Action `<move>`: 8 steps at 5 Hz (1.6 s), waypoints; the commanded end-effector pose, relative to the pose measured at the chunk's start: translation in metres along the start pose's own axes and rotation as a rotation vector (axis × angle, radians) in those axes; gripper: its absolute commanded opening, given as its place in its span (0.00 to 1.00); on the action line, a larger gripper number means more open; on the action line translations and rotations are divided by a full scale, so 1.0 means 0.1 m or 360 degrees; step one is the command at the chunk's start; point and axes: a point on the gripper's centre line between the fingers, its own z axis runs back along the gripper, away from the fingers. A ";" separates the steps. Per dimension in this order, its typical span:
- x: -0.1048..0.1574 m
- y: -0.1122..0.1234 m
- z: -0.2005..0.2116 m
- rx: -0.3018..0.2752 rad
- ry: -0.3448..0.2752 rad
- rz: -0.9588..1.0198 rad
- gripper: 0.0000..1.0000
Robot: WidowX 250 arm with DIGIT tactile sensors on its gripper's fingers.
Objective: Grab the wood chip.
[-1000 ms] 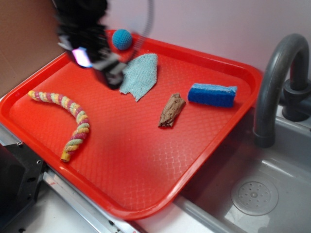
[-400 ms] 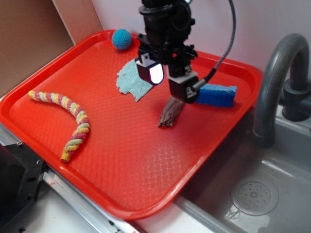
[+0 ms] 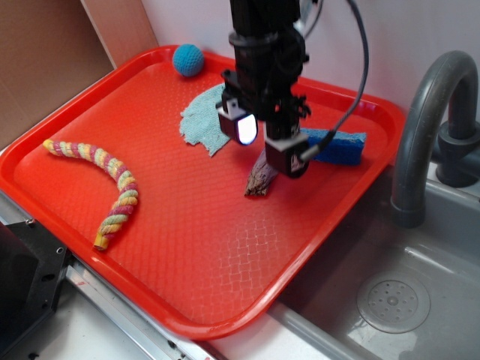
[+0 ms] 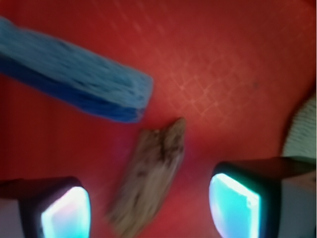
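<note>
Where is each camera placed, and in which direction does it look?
Exterior: sits above the front of the red tray, looking down at an angle; it shows the arm and gripper over the wood chip.
Wrist: sits on the arm, looking down between the open fingers at the tray.
Shared: both show the wood chip and blue sponge.

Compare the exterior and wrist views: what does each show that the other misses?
Only the exterior view shows the pink-yellow rope, the blue ball, the grey faucet, the sink and the whole red tray.

Only the wrist view shows the wood chip's full length lying between the gripper's open fingers, with bare tray on both sides of it.

Both show the wood chip, the blue sponge beside it, the teal cloth and the gripper.
</note>
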 end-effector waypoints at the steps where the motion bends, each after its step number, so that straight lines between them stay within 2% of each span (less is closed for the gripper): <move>1: 0.07 -0.04 -0.10 -0.0006 0.0001 -0.0081 1.00; 2: 0.06 -0.08 -0.12 0.0013 -0.0003 -0.0114 0.00; 3: 0.04 -0.09 -0.12 0.0014 -0.0008 -0.0104 0.00; 5: -0.02 0.05 0.21 0.0080 -0.0172 -0.0081 0.00; 6: -0.14 0.22 0.65 0.0143 -0.0296 -0.0013 0.00; 7: -0.37 0.37 1.13 0.0112 -0.0363 -0.0020 0.00; 8: -0.64 0.50 1.57 0.0059 -0.0380 -0.0001 0.00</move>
